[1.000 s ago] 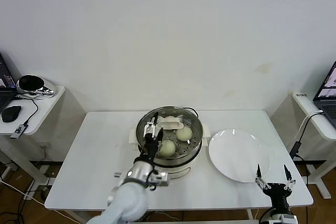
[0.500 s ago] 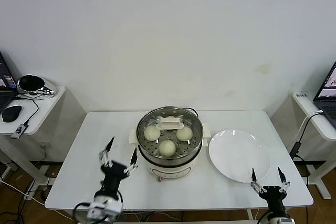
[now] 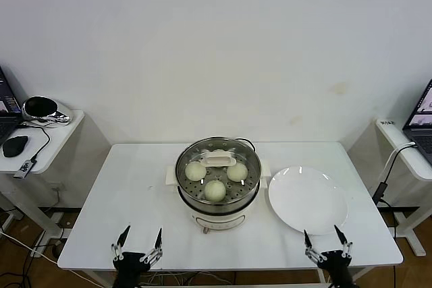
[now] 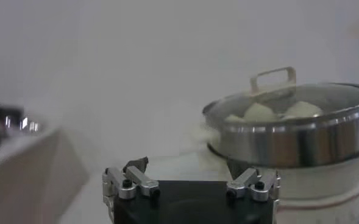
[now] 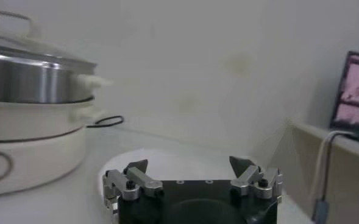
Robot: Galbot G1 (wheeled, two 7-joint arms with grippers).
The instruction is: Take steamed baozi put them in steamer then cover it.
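Note:
The steamer [image 3: 217,197] stands mid-table on its white base, and the glass cover [image 3: 202,150] sits on it with its pale handle [image 3: 220,160] up. Through the glass I see three baozi [image 3: 214,189] on the perforated tray. In the left wrist view the steamer [image 4: 295,137], cover handle [image 4: 273,79] and baozi [image 4: 261,111] are ahead. My left gripper [image 3: 138,242] [image 4: 188,165] is at the table's front edge, open and empty. Near the front right edge, my right gripper [image 3: 327,241] [image 5: 189,164] is open and empty too, with the steamer [image 5: 27,73] off to one side.
An empty white plate [image 3: 308,199] [image 5: 167,159] lies right of the steamer. Side desks flank the table: a mouse and a shiny helmet-like object [image 3: 42,108] on the left, a laptop [image 3: 422,123] [image 5: 357,97] on the right. A black cord runs behind the steamer.
My left arm has pulled back from the steamer's rim down to the table's front edge. The right gripper has also sunk lower toward the front edge. The cover stays on.

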